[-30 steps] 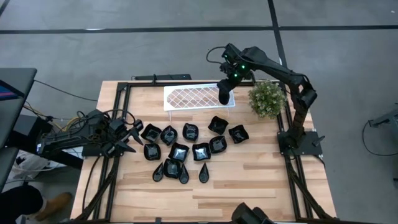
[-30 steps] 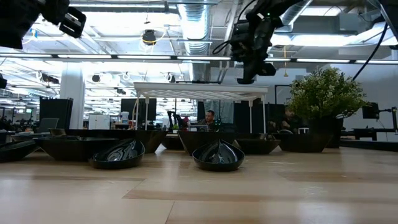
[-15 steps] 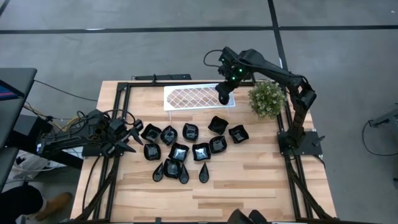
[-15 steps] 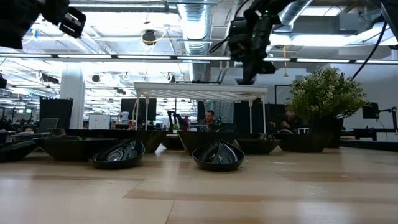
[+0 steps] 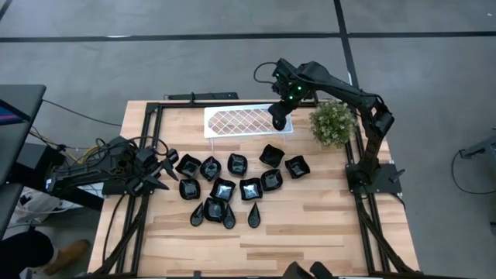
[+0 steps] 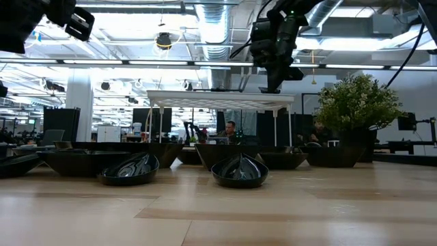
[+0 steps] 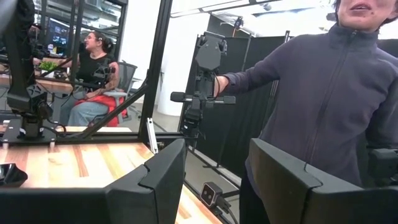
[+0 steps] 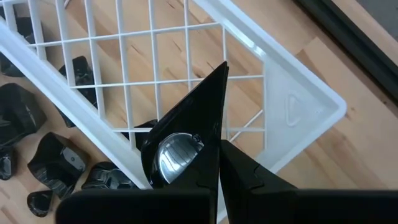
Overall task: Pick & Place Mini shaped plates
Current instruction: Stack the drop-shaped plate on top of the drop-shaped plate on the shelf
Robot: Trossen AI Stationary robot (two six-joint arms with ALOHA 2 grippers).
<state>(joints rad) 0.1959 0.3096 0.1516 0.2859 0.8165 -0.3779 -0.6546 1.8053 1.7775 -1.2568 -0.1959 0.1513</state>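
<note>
Several glossy black mini shaped plates rest on their bases in a cluster at mid-table; two teardrop ones stand nearest in the low view. My right gripper hangs over the right end of the white lattice tray, shut on one black teardrop plate. In the low view it hangs just above the tray's top. My left gripper waits open by the table's left edge, left of the cluster, its fingers wide apart in its wrist view. My right gripper pinches the teardrop plate between its two fingers at its broad end, coming from above and pointing down. The plate's pointed tip sticks out beyond the fingertips toward the tray lattice. Whether the plate touches the tray, I cannot tell.
A green potted plant stands at the table's far right, right beside the tray's end. The tray stands raised on legs along the far edge. Bare wood lies along the near edge. A person stands beyond the table's left side.
My right gripper, still shut on the plate, has shifted slightly toward the table's left and near edge over the tray's right end, then held still. The plates on the table and my left arm have not moved.
</note>
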